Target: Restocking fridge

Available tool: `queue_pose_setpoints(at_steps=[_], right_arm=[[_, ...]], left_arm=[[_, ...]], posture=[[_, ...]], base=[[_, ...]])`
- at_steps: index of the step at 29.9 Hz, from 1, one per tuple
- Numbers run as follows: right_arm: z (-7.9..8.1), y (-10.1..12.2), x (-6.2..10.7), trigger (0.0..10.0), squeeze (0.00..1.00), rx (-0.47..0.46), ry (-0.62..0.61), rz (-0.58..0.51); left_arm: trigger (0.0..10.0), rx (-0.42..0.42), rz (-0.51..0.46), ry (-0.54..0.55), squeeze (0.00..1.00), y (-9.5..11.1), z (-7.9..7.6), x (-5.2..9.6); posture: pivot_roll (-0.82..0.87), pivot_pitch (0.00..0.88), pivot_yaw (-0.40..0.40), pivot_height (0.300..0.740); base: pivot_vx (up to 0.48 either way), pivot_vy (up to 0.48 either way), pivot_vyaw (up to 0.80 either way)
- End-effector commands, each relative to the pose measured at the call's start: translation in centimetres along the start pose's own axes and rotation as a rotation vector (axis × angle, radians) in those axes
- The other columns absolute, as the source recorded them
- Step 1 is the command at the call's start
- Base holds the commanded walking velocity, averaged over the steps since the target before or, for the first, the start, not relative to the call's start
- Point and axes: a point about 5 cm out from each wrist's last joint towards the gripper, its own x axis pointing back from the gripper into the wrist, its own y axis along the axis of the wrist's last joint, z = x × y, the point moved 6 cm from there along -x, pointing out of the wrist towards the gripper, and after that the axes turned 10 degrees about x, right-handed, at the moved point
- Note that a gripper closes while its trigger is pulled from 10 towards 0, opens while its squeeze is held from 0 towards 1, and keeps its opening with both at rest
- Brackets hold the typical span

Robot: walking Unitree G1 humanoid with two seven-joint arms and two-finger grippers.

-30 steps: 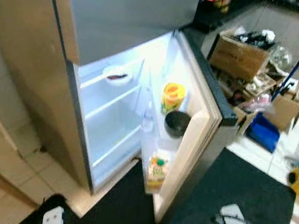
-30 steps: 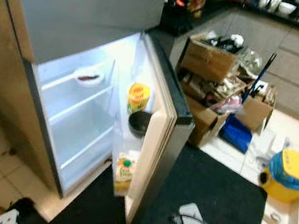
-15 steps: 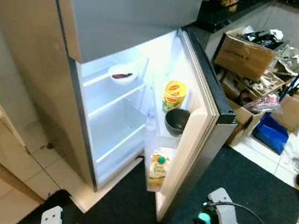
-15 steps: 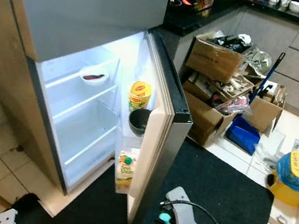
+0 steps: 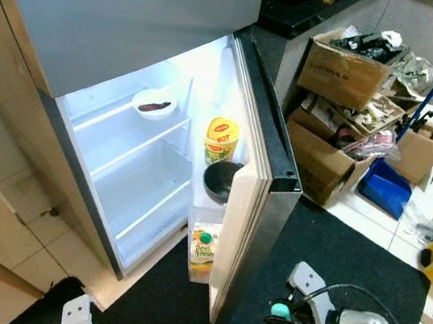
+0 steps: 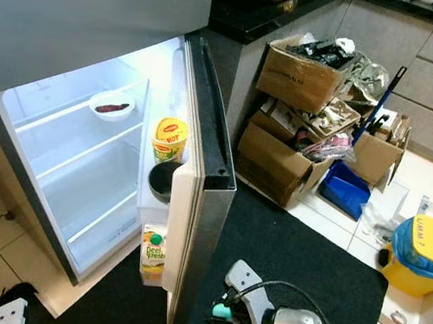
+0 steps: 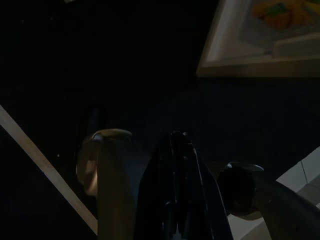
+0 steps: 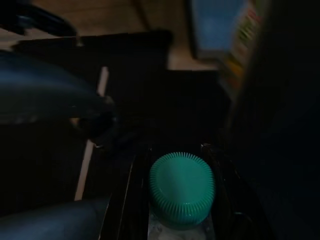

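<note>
Left eye view is showing the fridge (image 5: 95,46) standing open, lit up inside. Going left to right: one small white bowl (image 5: 154,105) is sitting on the top shelf with something dark in it, and the two shelves below are holding nothing. The door (image 5: 254,208) racks are carrying three things: one yellow tub (image 5: 221,139) up top, one dark bowl (image 5: 220,180) under it, and one juice carton (image 5: 203,251) in the bottom rack.

Past the door edge, low over the black mat (image 5: 348,263), the right gripper (image 5: 284,323) is clamping its fingers on one bottle with a teal cap (image 8: 182,187). Further right, cardboard boxes (image 5: 353,64) are stuffed with clutter.

Left gripper (image 7: 177,150) is hanging in the dark, fingers pressed together.
</note>
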Motion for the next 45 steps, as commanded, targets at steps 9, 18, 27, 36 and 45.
queue_pose_setpoints(at_steps=[9, 18, 27, 36, 45], right_arm=[[-0.4, 4.6, -0.5, 10.0, 0.0, 0.131, 0.109, -0.109], [-2.3, 9.3, -0.5, 10.0, 0.0, 0.235, 0.007, -0.244], [-6.2, 5.4, 1.5, 10.0, 0.0, 0.237, -0.249, -0.011], [-10.7, 2.5, 6.2, 10.0, 0.0, 0.165, -0.567, 0.142], [-15.0, 2.0, 12.8, 10.0, 0.0, 0.112, -0.924, 0.202]], left_arm=[[10.0, 0.002, 0.01, 0.003, 0.0, -0.5, 0.1, 0.1], [10.0, 0.004, 0.013, -0.005, 0.0, -0.7, -0.2, 0.0], [10.0, 0.005, 0.017, 0.0, 0.0, -0.9, 0.1, 0.1], [10.0, 0.004, 0.02, -0.005, 0.0, -1.1, -0.2, 0.0], [10.0, 0.003, 0.02, -0.01, 0.0, -1.0, -0.4, -0.1]], posture=[[-0.08, 0.0, -0.042, 0.74], [-0.08, 0.0, -0.044, 0.74], [-0.07, 0.0, -0.047, 0.74], [-0.07, 0.0, -0.049, 0.74], [-0.08, 0.0, -0.046, 0.74]], base=[[0.0, 0.0, 0.0], [0.0, 0.0, 0.0], [0.0, 0.0, 0.0], [0.0, 0.0, 0.0], [0.0, 0.0, 0.0]])
